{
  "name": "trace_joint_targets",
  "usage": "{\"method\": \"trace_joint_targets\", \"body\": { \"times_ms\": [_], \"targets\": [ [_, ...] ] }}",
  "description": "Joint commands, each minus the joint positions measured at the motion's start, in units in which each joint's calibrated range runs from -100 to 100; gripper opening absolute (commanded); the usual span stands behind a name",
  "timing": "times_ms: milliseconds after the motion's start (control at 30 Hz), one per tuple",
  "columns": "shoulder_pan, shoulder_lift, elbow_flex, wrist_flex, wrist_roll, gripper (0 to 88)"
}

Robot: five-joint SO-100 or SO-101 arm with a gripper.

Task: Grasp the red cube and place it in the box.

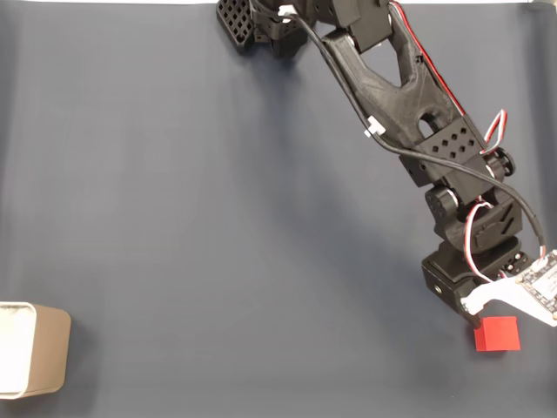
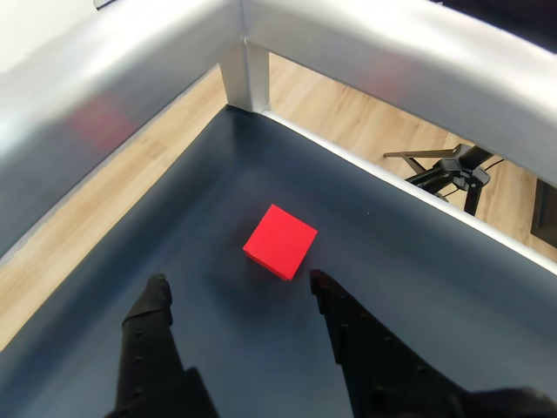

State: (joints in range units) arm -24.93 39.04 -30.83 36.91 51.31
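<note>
Dark blue-grey matte table surface (image 1: 174,218) across the fixed view, with the black printed arm (image 1: 392,78) reaching from the top edge down to the lower right. Small bright red matte cube (image 1: 497,334) lying flat just below the wrist, near the right edge; beige round-cornered box with a white interior (image 1: 35,348) at the far lower left, well apart from the cube. In the wrist view, black two-finger gripper (image 2: 235,280) spread wide and holding nothing, fingertips (image 2: 155,287) just short of the cube (image 2: 280,241), which sits ahead of the gap and slightly towards the right finger. Probably lined up this way so the fingers can slide to either side of the cube before closing. Silver metal rails (image 2: 365,43) and wooden floor (image 2: 348,113) beyond the table corner.
</note>
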Motion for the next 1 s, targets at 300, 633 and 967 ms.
{"method": "trace_joint_targets", "body": {
  "times_ms": [300, 633, 967],
  "targets": [
    [0.42, 2.21, -6.03, -1.42, -1.42, 39.8],
    [0.92, 4.81, -7.95, -2.0, -1.32, 40.2],
    [1.28, 8.62, -12.23, -2.49, -0.93, 40.7]
  ]
}}
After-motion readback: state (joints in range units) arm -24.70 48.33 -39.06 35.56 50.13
